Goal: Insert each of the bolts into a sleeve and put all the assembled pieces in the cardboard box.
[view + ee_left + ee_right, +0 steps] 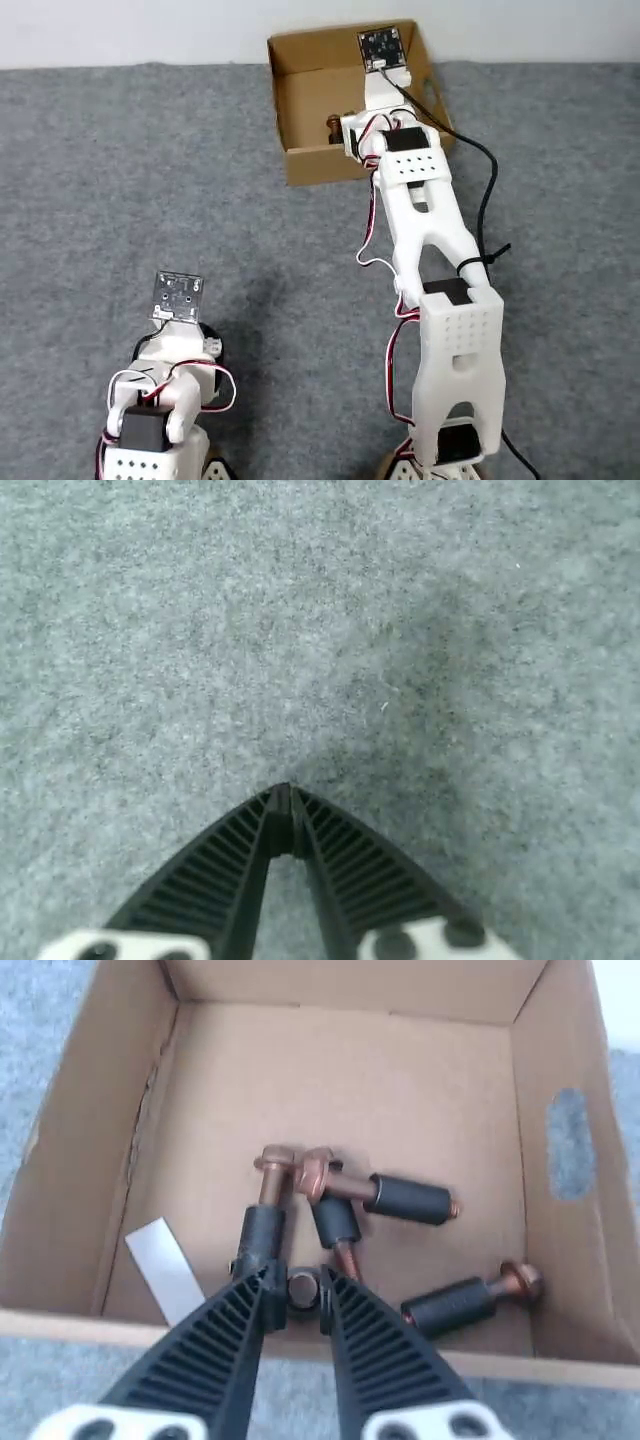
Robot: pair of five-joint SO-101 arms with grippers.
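Nearly shut over the cardboard box [565, 1260], whether empty or not we cannot tell: the right gripper, with a sleeved bolt seen end-on by it, beside four finished pieces [410, 1198]. Clenched empty over grey carpet [300, 600], apparently idle: the left gripper [285, 796].

In the high view, the white plastic right arm [430, 215] hides the right part of the open brown cardboard box [300, 165]. Of its contents we see one small brown piece [333, 125], too small to identify. In the right wrist view, the black ribbed right gripper [297, 1278] partly masks a dark round end [303, 1293]. This is the end of a sleeved bolt, but we cannot tell whether it is gripped.
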